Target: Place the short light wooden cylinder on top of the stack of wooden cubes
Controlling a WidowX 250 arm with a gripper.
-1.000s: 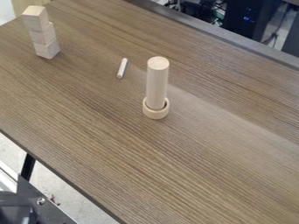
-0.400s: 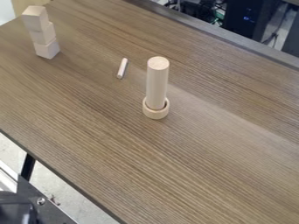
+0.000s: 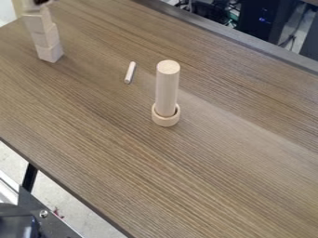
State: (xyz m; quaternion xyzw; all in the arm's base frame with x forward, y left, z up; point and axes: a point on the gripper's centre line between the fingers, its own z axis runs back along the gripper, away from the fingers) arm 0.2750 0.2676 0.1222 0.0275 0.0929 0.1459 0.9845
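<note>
Since the cam view is the one to go by, start at its top left corner, w/ the dark tip of the gripper (image 3: 41, 2) up by a tall stack of wood blocks. Three blocks are up, one on top of the other: the btm block (image 3: 49, 52), the mid block (image 3: 45, 36) and the third block (image 3: 38, 21). That part looks done, and the stack stands w/o falling, tho the blocks don't line up just right. Over the third block is one more pale piece (image 3: 29, 5), cut off by the edge, prob. a 4th block, right next to the gripper. Can't tell if the gripper is spread wide, pressed together or pinching that piece, b/c too little of it shows. Can't tell if the pale piece sits flat on the stack, either. So I'd say the stacking is most of the way there, and what's left is prob. to set that last piece down well, let go and back off w/o a bump. Now the thing that holds stuff: near the mid of the table (image 3: 205, 162) is a low round wood cup (image 3: 165, 122), like a ring w/ a wall. A fat round peg (image 3: 166, 90) stands up in it, w/ a thin dark gap btwn peg and wall, and most of the peg pokes out the top. A small white stick (image 3: 129, 72) lies on the table btwn the peg and the stack, not in the cup.
</note>
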